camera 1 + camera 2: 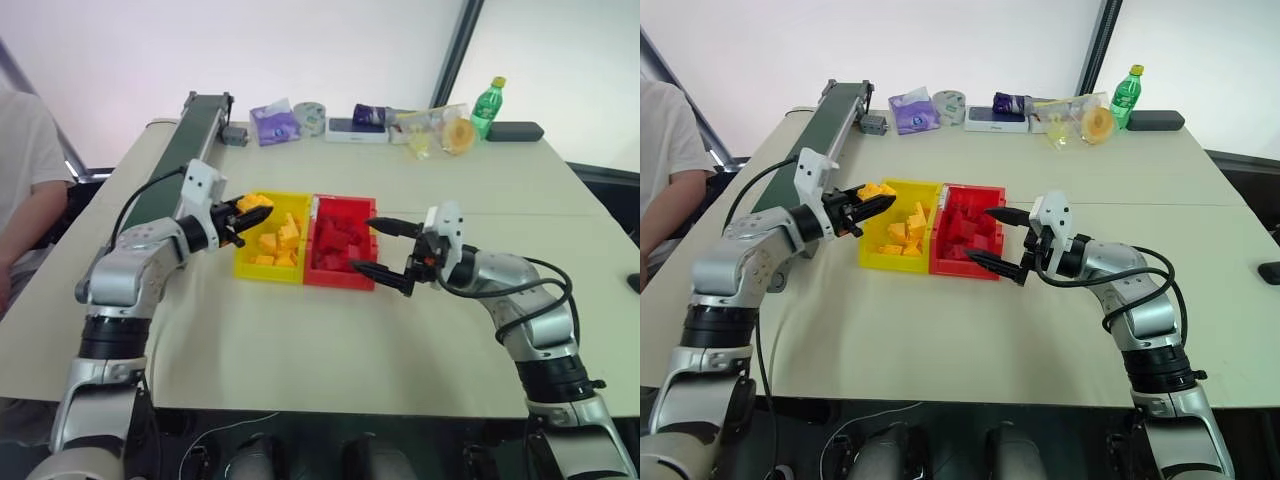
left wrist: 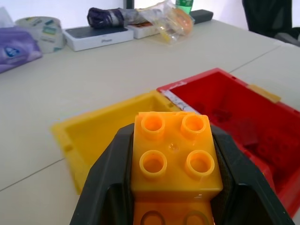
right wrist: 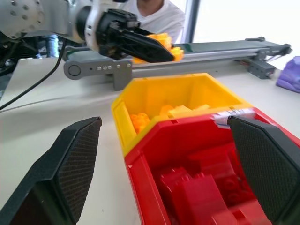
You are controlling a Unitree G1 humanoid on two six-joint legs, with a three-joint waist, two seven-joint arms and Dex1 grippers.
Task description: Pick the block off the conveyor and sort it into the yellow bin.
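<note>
Two grippers show: the left gripper (image 1: pixel 252 211) is clamped on the block (image 2: pixel 174 157) above the yellow bin's (image 1: pixel 243 265) left edge, while the right gripper (image 1: pixel 388 256), fingers apart, hovers by the red bin (image 1: pixel 340 279).

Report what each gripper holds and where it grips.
Left gripper: the block, clamped by its two opposite sides, studs up. Right gripper: nothing, jaws open.

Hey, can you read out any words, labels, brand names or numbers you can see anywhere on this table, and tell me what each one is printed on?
No text here can be read with confidence.
White box: a small word on its front edge, too blurred to read.
Tape roll: printed marks, too small to read.
Green bottle: label unreadable.
Purple pack: print unreadable.
Red bin: a white strip on its rim, nothing legible.
The block, the yellow bin and the conveyor: no lettering visible.
</note>
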